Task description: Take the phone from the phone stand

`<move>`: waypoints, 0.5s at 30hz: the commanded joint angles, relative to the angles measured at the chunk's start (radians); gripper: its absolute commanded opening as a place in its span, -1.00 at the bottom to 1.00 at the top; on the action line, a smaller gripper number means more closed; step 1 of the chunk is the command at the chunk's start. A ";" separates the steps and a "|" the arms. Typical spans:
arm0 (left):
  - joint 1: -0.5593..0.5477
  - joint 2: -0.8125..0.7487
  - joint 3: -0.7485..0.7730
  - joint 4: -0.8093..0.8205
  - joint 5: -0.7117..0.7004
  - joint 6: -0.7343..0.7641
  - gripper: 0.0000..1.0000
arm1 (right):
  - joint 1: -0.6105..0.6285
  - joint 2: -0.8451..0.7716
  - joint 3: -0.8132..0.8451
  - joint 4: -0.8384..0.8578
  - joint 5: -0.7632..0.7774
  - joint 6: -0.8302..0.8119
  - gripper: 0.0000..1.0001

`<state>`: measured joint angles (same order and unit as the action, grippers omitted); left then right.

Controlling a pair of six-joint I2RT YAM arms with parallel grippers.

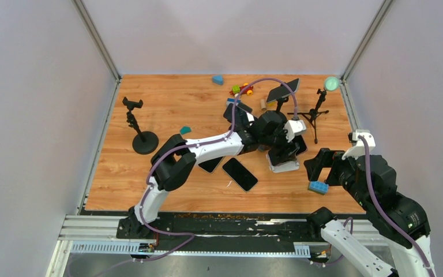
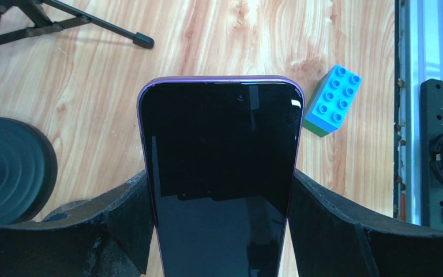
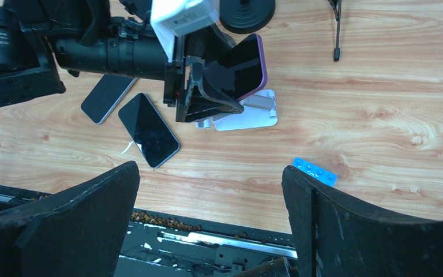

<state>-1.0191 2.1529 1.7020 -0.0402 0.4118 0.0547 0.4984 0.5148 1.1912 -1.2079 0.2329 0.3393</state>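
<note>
The phone (image 2: 222, 173) has a black screen and a purple rim. The phone stand (image 3: 254, 112) is white. The toy brick (image 2: 333, 101) is bright blue, green underneath. The table (image 1: 167, 115) is orange wood with wavy lines.

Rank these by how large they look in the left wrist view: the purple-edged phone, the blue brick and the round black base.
1. purple-edged phone, largest by far, as it is nearest the camera.
2. round black base, partly cut off by the frame edge.
3. blue brick, clearly smallest.
</note>
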 commanded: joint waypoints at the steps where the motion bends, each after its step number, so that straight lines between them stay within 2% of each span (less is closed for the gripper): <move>1: 0.014 -0.151 -0.014 0.133 0.036 -0.048 -1.00 | -0.004 -0.007 -0.002 0.015 -0.002 0.013 0.90; 8: 0.066 -0.209 -0.061 0.190 0.082 -0.177 -1.00 | -0.005 -0.003 -0.008 0.019 -0.006 0.017 0.90; 15: 0.122 -0.422 -0.347 0.279 0.053 -0.219 -1.00 | -0.005 -0.001 -0.015 0.028 -0.003 0.011 0.90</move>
<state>-0.9268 1.8954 1.4631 0.1276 0.4622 -0.1165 0.4984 0.5148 1.1831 -1.2076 0.2329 0.3397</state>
